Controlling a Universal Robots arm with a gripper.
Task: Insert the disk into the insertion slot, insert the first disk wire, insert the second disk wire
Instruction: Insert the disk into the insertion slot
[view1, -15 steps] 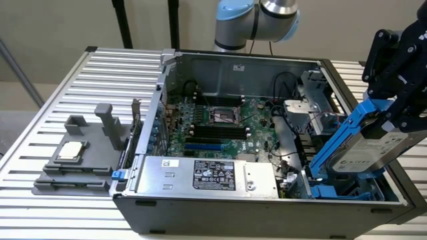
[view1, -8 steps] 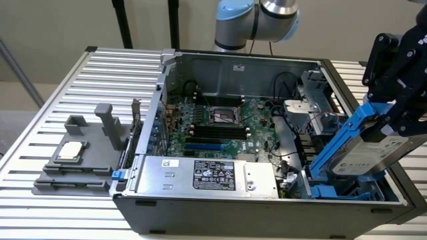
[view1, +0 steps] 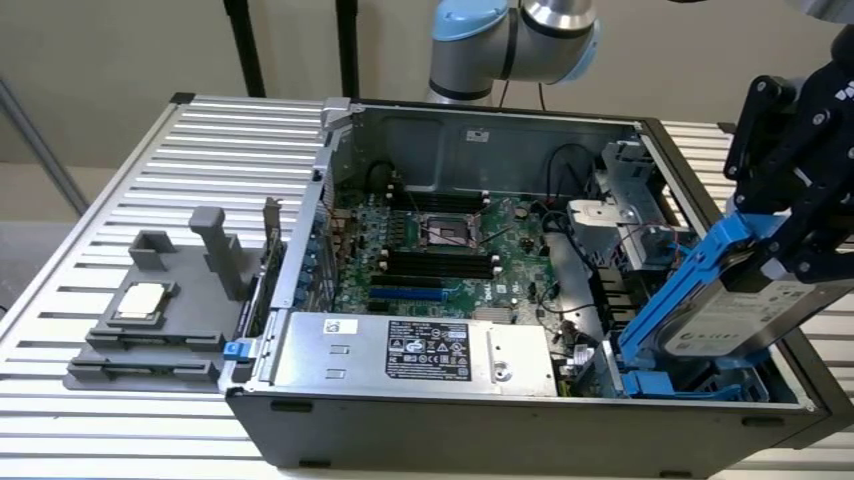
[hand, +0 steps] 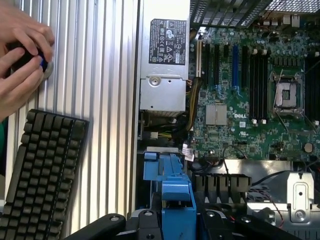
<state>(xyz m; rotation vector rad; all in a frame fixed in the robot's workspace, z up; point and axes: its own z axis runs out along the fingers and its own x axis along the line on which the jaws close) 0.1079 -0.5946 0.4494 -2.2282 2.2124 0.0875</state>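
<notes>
Now | your pincer (view1: 787, 262) is clamped on the upper end of the disk (view1: 731, 318) | disk hangs tilted below the pincer, lower end at the insertion slot (view1: 674, 383) | tilt likely eases entry | not seated yet
</notes>
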